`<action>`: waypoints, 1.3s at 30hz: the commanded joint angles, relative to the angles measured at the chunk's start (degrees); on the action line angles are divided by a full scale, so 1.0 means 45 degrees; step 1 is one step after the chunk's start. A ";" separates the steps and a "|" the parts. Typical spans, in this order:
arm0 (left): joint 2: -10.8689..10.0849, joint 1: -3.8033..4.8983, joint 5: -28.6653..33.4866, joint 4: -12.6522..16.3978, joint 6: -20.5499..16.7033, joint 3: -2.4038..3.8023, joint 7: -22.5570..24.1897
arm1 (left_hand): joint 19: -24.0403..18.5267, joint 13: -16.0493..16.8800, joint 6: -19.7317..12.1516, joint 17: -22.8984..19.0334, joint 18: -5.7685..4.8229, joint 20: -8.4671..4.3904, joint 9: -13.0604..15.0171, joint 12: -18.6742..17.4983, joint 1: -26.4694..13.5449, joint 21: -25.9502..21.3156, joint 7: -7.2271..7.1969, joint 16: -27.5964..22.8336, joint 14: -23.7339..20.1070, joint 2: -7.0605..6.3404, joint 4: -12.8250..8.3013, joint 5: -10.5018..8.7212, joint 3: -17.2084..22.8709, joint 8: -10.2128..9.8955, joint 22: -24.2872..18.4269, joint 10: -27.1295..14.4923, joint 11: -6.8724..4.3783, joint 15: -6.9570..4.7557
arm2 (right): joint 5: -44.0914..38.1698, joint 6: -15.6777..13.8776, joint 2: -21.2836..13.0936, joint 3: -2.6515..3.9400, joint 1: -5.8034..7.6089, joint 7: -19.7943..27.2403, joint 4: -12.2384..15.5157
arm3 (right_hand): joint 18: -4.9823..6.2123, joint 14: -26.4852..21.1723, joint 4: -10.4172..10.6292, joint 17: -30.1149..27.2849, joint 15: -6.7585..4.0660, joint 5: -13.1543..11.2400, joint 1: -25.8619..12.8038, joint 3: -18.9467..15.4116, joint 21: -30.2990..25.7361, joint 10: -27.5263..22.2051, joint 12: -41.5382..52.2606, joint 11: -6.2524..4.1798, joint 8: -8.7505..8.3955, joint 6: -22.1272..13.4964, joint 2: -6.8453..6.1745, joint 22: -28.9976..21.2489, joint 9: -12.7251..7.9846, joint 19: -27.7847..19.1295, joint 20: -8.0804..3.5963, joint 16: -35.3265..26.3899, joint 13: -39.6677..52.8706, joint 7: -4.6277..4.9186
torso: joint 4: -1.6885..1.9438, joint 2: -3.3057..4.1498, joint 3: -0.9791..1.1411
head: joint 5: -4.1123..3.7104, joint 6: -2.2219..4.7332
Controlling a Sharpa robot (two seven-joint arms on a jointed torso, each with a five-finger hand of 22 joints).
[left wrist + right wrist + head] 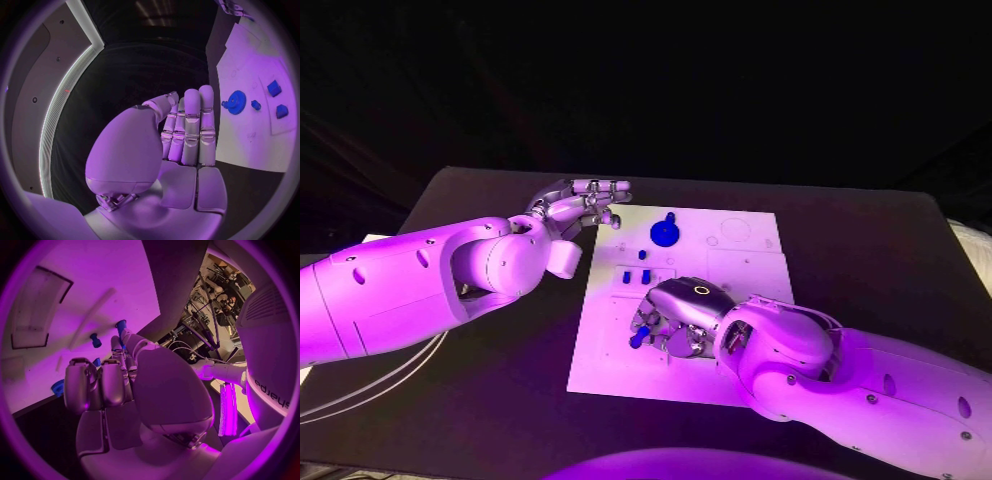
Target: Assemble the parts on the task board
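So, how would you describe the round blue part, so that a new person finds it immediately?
Look at the white task board in the middle of the black table. Near its far edge, just beside the left hand, lies the blue gear. It is the only round, toothed piece; the other blue parts nearer the robot are small blocks and pegs.

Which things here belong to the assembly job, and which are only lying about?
Belong to the job:
- task board
- blue gear on the board
- small blue parts at the board's middle
- blue part at the right hand's fingers
- right hand, over the board
- left hand, at the board's far corner, holding nothing

Only lying about:
- black table
- white cables at the table's left edge
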 commanded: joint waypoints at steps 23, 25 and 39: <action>0.0033 0.0002 0.0053 0.0053 0.0281 0.0007 0.0019 | -0.0023 -0.0012 0.0048 -0.0019 0.0146 -0.0051 -0.0013 0.0086 -0.0057 -0.0079 0.0013 0.0076 -0.0028 0.0047 0.0020 0.0040 -0.0081 0.0077 -0.0013 -0.0099 0.0015 -0.0056 | -0.1544 0.0566 0.0506 -0.0283 -0.0030 -0.0091 -0.0288 | 0.0300 0.0124 0.0440 -0.0957 0.0515 0.0641 -0.1709 -0.0691 -0.0817 -0.2371 -0.0243 0.0437 -0.0131 -0.2525 -0.1088 -0.0861 -0.0454 -0.0775 0.0434 -0.0621 -0.0083 0.0163 | 0.0000 -0.0008 -0.0005 | 0.0018 -0.0051; 0.0029 0.0002 0.0053 0.0052 0.0281 0.0007 0.0017 | -0.0023 -0.0012 0.0048 -0.0019 0.0146 -0.0051 -0.0013 0.0086 -0.0057 -0.0079 0.0013 0.0076 -0.0028 0.0047 0.0020 0.0040 -0.0081 0.0077 -0.0013 -0.0099 0.0015 -0.0056 | -0.1513 0.0420 0.0502 -0.0294 -0.0032 -0.0084 -0.0299 | 0.0334 0.0091 0.0433 -0.1113 0.0580 0.0679 -0.1755 -0.0999 -0.0939 -0.2819 -0.0217 0.0521 -0.0132 -0.2743 -0.1079 -0.1006 -0.0441 -0.0850 0.0510 -0.0729 -0.0070 0.0143 | -0.0003 -0.0011 -0.0005 | 0.0013 -0.0043; -0.0030 -0.0003 0.0053 0.0024 0.0319 0.0006 0.0002 | -0.0027 -0.0018 0.0040 -0.0045 0.0148 -0.0049 -0.0015 0.0121 -0.0058 -0.0095 0.0010 0.0085 -0.0039 0.0075 -0.0010 0.0054 -0.0111 0.0083 -0.0022 -0.0119 0.0013 -0.0057 | -0.1167 -0.2274 -0.0696 0.0156 -0.0323 -0.0040 0.0699 | 0.0508 -0.0084 0.0748 -0.2142 0.0654 0.1002 -0.1288 -0.3133 -0.1658 -0.3511 0.0213 0.0601 -0.0093 -0.2822 -0.0855 -0.1847 -0.0406 -0.1250 0.0624 -0.1487 -0.0014 0.0357 | -0.0047 -0.0034 0.0018 | -0.0042 0.0054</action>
